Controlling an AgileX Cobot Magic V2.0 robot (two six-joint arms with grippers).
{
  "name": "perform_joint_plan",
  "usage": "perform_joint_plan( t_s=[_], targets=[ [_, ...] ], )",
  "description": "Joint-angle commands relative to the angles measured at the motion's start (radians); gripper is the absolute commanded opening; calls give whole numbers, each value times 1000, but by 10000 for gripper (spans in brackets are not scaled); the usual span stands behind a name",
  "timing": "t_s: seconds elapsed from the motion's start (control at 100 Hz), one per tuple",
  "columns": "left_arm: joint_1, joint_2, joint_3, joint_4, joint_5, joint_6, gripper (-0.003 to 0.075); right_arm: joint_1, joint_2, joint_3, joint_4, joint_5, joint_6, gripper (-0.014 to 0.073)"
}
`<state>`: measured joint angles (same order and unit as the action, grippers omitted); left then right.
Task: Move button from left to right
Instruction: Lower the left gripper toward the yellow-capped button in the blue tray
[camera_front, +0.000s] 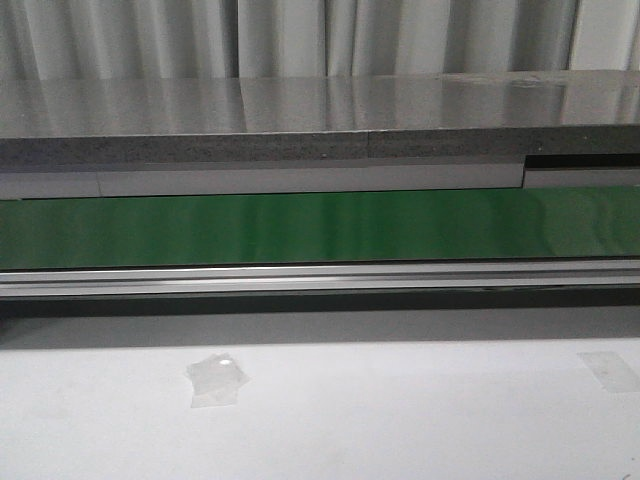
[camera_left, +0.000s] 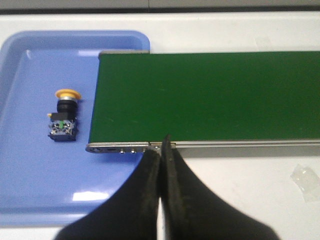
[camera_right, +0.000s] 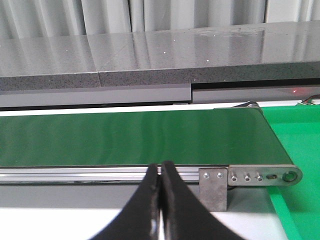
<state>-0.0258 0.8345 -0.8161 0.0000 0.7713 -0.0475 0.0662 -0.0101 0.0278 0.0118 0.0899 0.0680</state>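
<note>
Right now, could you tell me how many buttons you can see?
1: the button lies on its side in the blue tray, beside the green belt's end. Others may sit outside view.

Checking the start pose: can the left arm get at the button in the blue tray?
Probably yes. The button lies alone in the blue tray, nothing above it; the left pincer is shut, so it must open first.

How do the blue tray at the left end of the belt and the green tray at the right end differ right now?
The blue tray holds the button, lying on its side; the green tray shows nothing on the part in view. The blue tray appears nearly whole, with a raised rim and rounded corner; only part of the green tray is in view. Both trays sit at an end of the green belt.
</note>
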Motion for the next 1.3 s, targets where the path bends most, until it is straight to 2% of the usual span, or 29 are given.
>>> perform_joint_plan(
  t_s=[0.0, 0.24, 0.34, 0.43, 0.48, 0.53, 0.55, 0.56, 0.57, 0.6, 0.63, 0.88, 1.06, 1.29],
  targets=[
    [2, 34, -41, -24, -32, -13, -20, 2, -19, -15, -12, -82, -5, -68],
    [2, 103, -41, -24, -22, -2, -19, 2, -19, -15, -12, -82, -5, -68],
    [2, 103, -41, -24, -22, 6, 27, 2, -19, -15, -12, -82, -5, -68],
    [2, 103, -41, -24, -22, 11, 186, 2, -19, -15, -12, -82, -5, -68],
    [2, 103, -41, -24, -22, 14, 319, 2, -19, -15, -12, -82, -5, -68],
    [2, 103, -41, -24, -22, 14, 496, 2, -19, -15, -12, -82, -5, -68],
    [2, 103, -41, -24, -22, 14, 538, 2, -19, -15, -12, -82, -5, -68],
    [2, 103, -41, -24, -22, 14, 596, 2, -19, -15, -12, -82, -5, -68],
    [2, 103, -41, -24, -22, 14, 596, 2, -19, -15, -12, -82, -5, -68],
    [2, 103, -41, -24, -22, 14, 677, 2, -19, -15, -12, -82, -5, -68],
    [2, 103, -41, -24, -22, 14, 722, 2, -19, -15, -12, -82, -5, -68],
    [2, 103, -41, -16, -6, 14, 603, 2, -19, -15, -12, -82, -5, -68],
    [7, 103, -41, 30, -13, 14, 586, 2, -19, -15, -12, -82, -5, -68],
    [159, 184, -134, 31, -30, 20, 586, 2, -19, -15, -12, -82, -5, -68]
  ],
)
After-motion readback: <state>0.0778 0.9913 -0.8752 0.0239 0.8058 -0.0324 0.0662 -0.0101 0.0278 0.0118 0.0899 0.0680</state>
